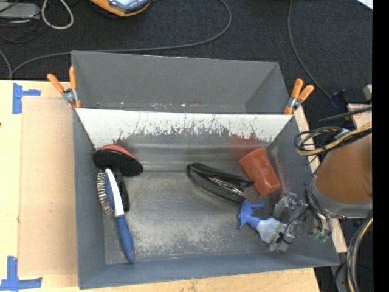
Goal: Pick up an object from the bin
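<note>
Gripper (285,222) is sitting low in the bin (182,96) at 4 o'clock, can't tell whether it's open or closed. Small blue-white piece (255,219) is lying just beside it, at its 9. Orange cup (260,170) is lying at the piece's 12, black case (216,182) mid-bin, blue-handled brush (118,212) and round black brush (117,161) at 9.

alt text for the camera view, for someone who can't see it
The claw sits low in the near right corner of the bin, beside a blue and white piece. An orange cup and a black oblong thing lie just past it; a blue-handled brush and a black disc lie at the left.
</note>
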